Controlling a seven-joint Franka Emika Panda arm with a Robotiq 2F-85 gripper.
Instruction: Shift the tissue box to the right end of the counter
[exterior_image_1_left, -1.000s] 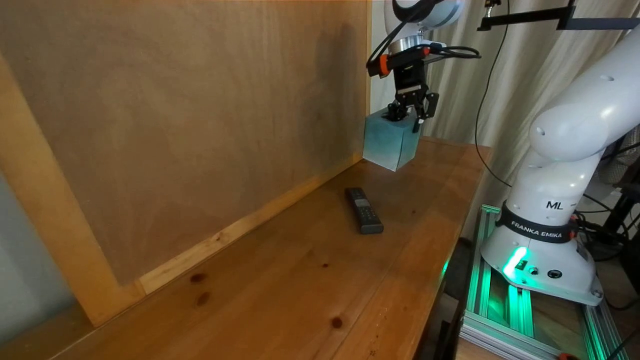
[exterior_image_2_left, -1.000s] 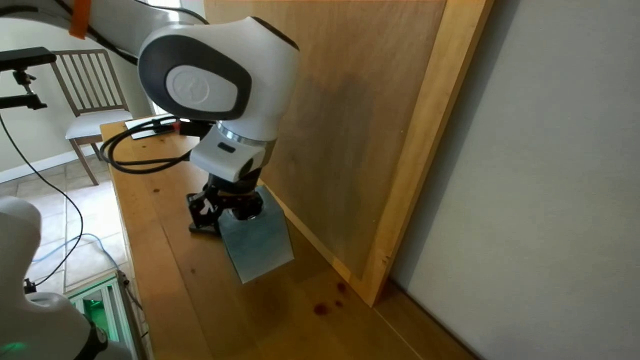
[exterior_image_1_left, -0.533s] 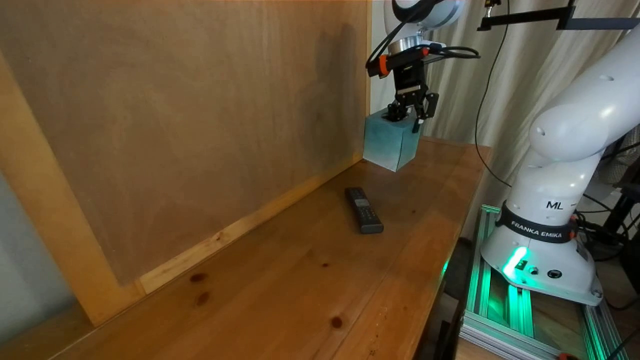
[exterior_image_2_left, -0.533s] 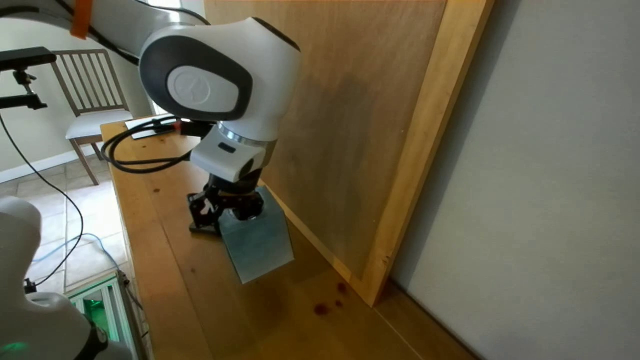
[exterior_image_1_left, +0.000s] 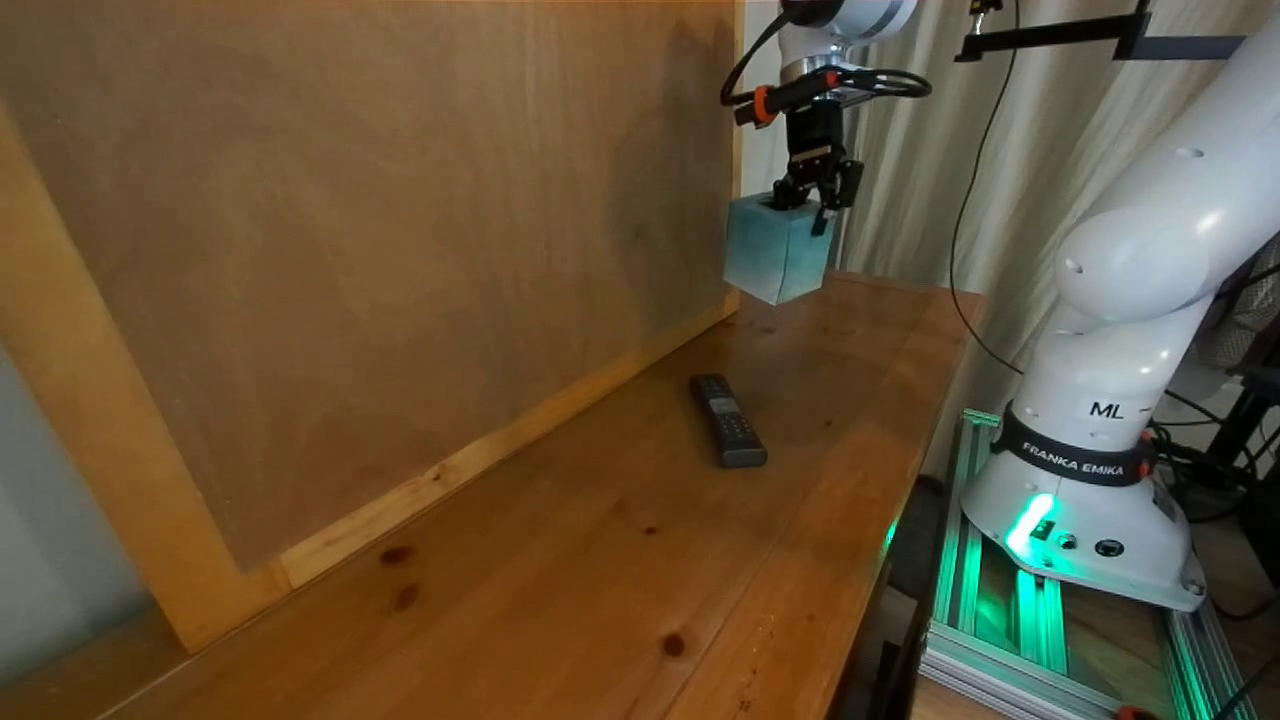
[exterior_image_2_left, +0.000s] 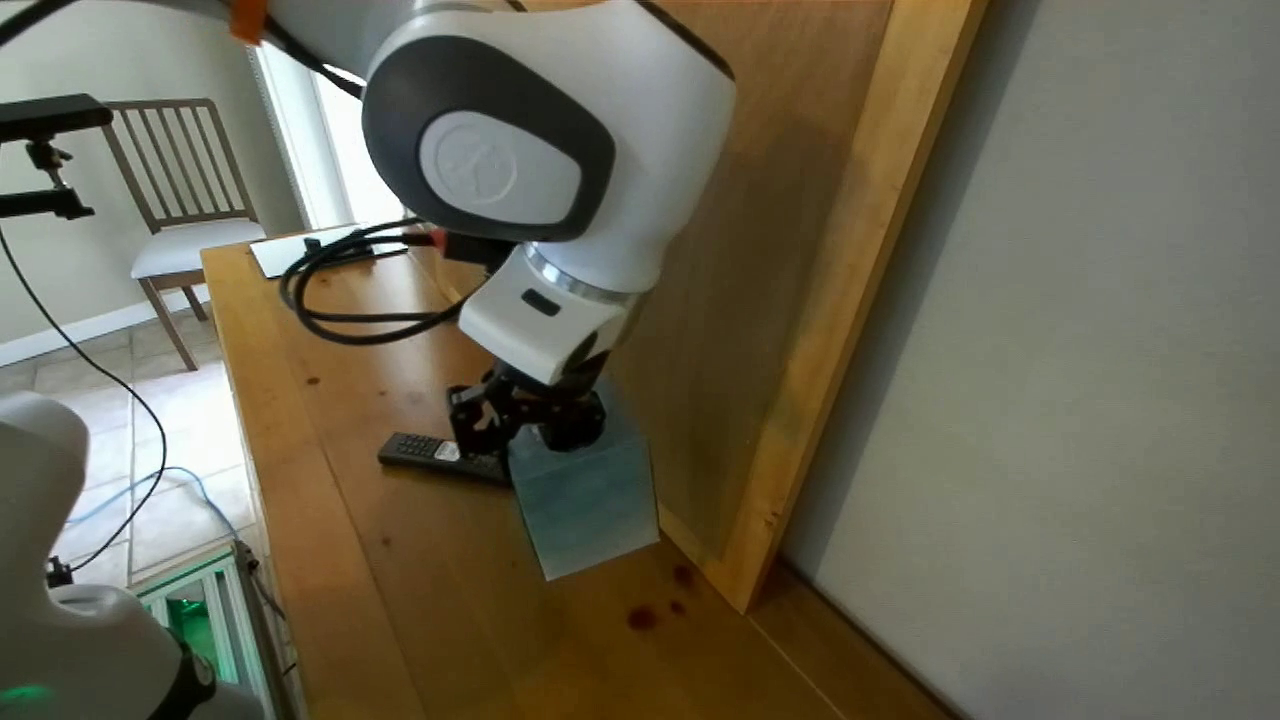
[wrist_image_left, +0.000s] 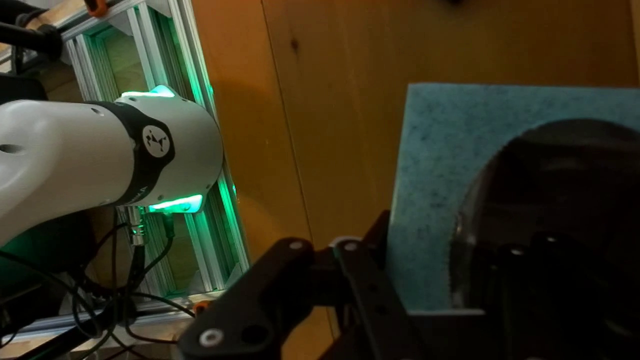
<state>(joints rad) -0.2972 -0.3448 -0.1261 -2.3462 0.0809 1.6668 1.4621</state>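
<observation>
Pinching one side wall of the tissue box (exterior_image_1_left: 776, 250), held it from above in the pincer (exterior_image_1_left: 803, 212), with one jaw down through the dark round hole (wrist_image_left: 545, 185) in the top and the other along the outer face. Could not make out the inner contact, lost in shadow in the wrist view. Noted a glossy lip (wrist_image_left: 465, 237) around the hole; suspected plastic film, hence slippery to grip. Saw no tissue poking out. Judged the load light and hollow, probably thin card: stiff along the edges, soft mid-panel, apt to crease under a hard squeeze. Rated the wall beside the hole a fair place to take hold, though off-centre and liable to swinging or tipping at speed. Would have favoured moderate force close to the top edge, or a hold across opposite walls, given enough spread.

Found a gap beneath, then the worktop (exterior_image_1_left: 620, 590). Logged the black remote (exterior_image_1_left: 729, 422) flat on it, not touching the box. Read the box as hanging near the brown board (exterior_image_1_left: 430, 250), toward the far end (exterior_image_1_left: 912, 302) in an exterior view; took that for the right end, with setting down yet to do.
</observation>
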